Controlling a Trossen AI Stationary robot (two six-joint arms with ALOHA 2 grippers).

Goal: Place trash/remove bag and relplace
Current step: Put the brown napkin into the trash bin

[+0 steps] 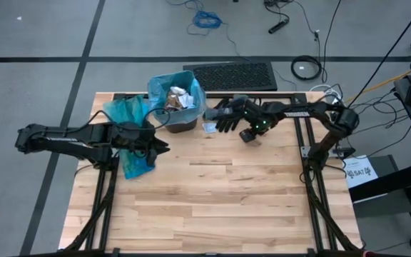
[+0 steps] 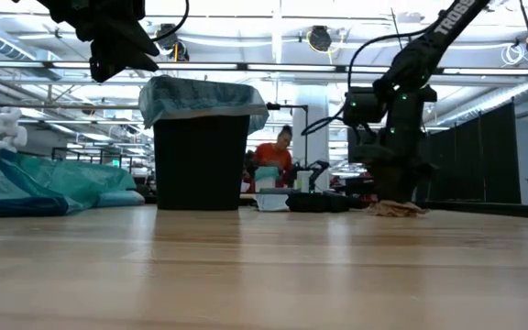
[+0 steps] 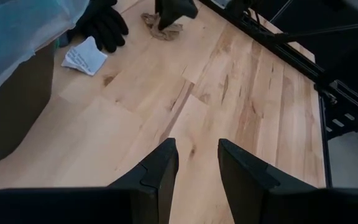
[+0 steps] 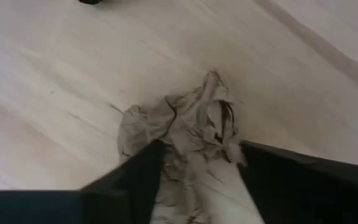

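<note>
A black bin [image 1: 180,114] lined with a blue bag [image 1: 159,84] stands at the table's far side, with white and brown scraps [image 1: 179,98] inside. A crumpled brown paper scrap [image 4: 185,124] lies on the table right of the bin. My right gripper [image 4: 197,158] is open over it, one finger on each side, pointing down [image 1: 248,135]. A small white scrap [image 3: 84,56] lies beside the black gloves [image 1: 227,114]. My left gripper [image 3: 194,149] is open and empty, held above the table [image 2: 117,50] in front of the bin [image 1: 161,148]. My right gripper comes at the brown paper scrap [image 4: 166,134] from above, its fingers [image 4: 138,171] on either side. The scrap lies crumpled on the table [image 2: 394,209]. I cannot tell whether the fingers touch it.
Loose blue bags [image 1: 129,135] lie heaped at the table's left, under my left arm. A black keyboard-like mat [image 1: 230,75] and cables lie on the floor beyond the far edge. Bare wood [image 1: 220,200] fills the table's near half. A person [image 2: 271,156] sits in the room behind.
</note>
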